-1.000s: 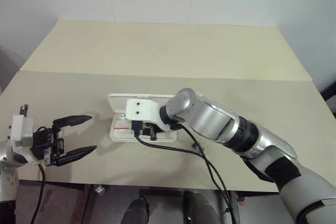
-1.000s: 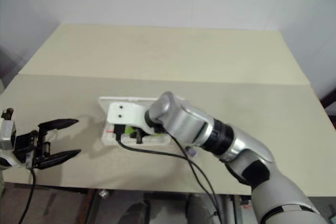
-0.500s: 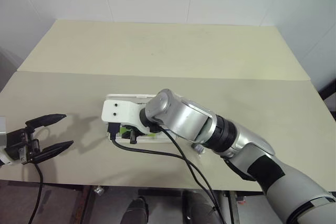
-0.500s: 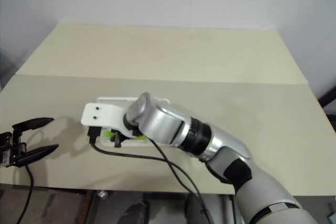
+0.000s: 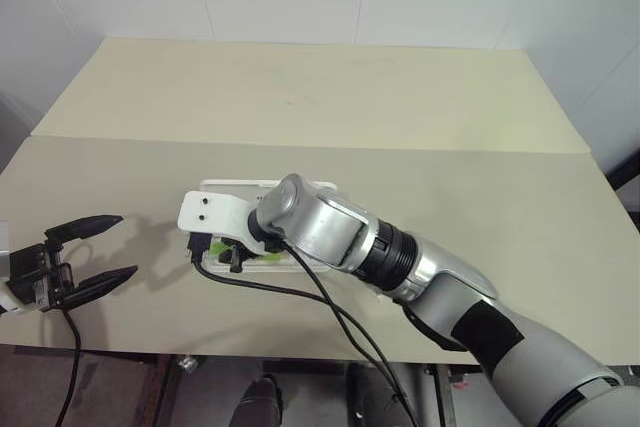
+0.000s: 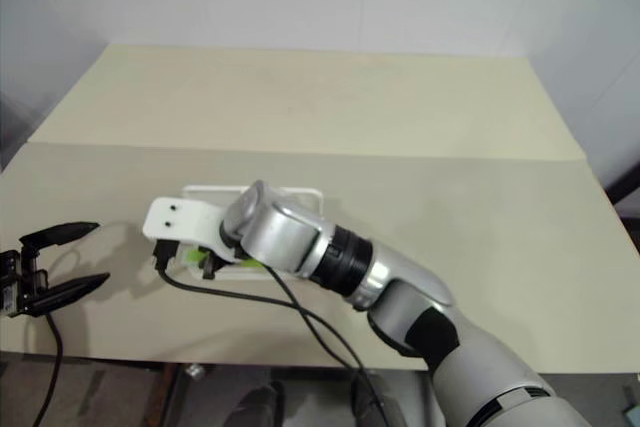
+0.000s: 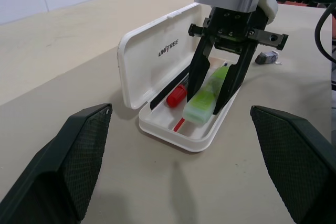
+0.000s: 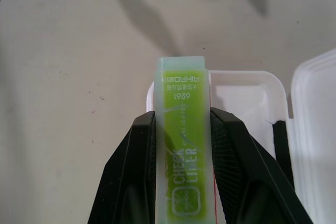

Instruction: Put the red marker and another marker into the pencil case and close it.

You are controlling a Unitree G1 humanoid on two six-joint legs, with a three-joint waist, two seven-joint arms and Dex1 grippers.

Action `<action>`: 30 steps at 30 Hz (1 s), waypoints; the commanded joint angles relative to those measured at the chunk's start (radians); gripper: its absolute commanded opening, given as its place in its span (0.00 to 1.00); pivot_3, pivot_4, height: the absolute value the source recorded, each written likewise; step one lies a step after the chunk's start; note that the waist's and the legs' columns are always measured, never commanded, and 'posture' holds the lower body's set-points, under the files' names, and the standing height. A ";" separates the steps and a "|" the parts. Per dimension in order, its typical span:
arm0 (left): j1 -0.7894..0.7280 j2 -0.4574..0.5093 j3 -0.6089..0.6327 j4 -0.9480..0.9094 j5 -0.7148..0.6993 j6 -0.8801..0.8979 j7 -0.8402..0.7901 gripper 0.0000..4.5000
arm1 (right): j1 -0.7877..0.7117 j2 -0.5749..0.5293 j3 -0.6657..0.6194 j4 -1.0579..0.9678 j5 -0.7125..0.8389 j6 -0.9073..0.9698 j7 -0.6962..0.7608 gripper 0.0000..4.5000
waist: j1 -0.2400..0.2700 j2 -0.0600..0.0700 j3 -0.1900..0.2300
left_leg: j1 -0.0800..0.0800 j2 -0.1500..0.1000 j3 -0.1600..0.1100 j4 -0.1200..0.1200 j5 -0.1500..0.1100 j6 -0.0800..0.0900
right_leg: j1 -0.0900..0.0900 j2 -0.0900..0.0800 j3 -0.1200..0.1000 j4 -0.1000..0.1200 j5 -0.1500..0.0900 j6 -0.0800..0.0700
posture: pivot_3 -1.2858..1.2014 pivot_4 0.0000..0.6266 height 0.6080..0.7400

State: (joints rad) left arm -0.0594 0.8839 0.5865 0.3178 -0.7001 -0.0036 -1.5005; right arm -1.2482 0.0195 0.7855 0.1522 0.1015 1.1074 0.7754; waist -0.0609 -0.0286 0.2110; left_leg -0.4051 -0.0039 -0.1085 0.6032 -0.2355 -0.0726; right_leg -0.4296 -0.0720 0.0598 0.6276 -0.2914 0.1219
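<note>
Right claw [image 7: 218, 85] clamps green marker [image 7: 206, 95] mid-barrel, tilted over open pencil case [image 7: 181, 129]; red marker [image 7: 177, 96] already inside. Green marker prob. light, stiff, slick plastic; flat sides grip best. Left claw [image 5: 88, 259] wide open beside case, empty.

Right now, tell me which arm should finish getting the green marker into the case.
Right. Its claw is already shut on the green marker, held over the open pencil case beside the red marker. The left claw stands open, off to the side.
</note>
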 commanded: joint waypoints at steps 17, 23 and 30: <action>-0.013 -0.013 0.008 -0.042 -0.004 -0.023 -0.003 1.00 | -0.029 -0.042 -0.022 -0.060 -0.019 -0.031 0.069 1.00 | 0.000 -0.001 -0.001 | 0.000 0.000 0.000 0.000 0.000 0.000 | 0.000 0.000 0.000 0.000 0.000 0.000 | 0.52 0.24 1.00; -0.031 -0.025 -0.008 -0.054 -0.002 -0.022 0.006 1.00 | 0.003 -0.140 -0.041 -0.124 -0.001 -0.079 0.137 1.00 | 0.001 -0.001 -0.001 | 0.000 0.000 0.000 0.000 0.000 0.000 | 0.000 0.000 0.000 0.000 0.000 0.000 | 0.52 0.24 1.00; -0.062 -0.040 -0.030 -0.058 0.004 -0.024 0.011 1.00 | 0.038 -0.196 -0.051 -0.163 0.004 -0.150 0.177 1.00 | -0.002 -0.001 -0.001 | 0.000 0.000 0.000 0.001 0.000 0.000 | 0.000 0.001 0.000 0.001 0.000 0.000 | 0.52 0.24 1.00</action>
State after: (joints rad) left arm -0.1132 0.8454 0.5503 0.2835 -0.6963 -0.0175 -1.4949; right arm -1.2098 -0.1714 0.7738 0.0385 0.0940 0.9867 0.9319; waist -0.0624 -0.0298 0.2103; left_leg -0.4050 -0.0035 -0.1085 0.6037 -0.2354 -0.0727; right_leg -0.4296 -0.0709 0.0598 0.6286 -0.2914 0.1220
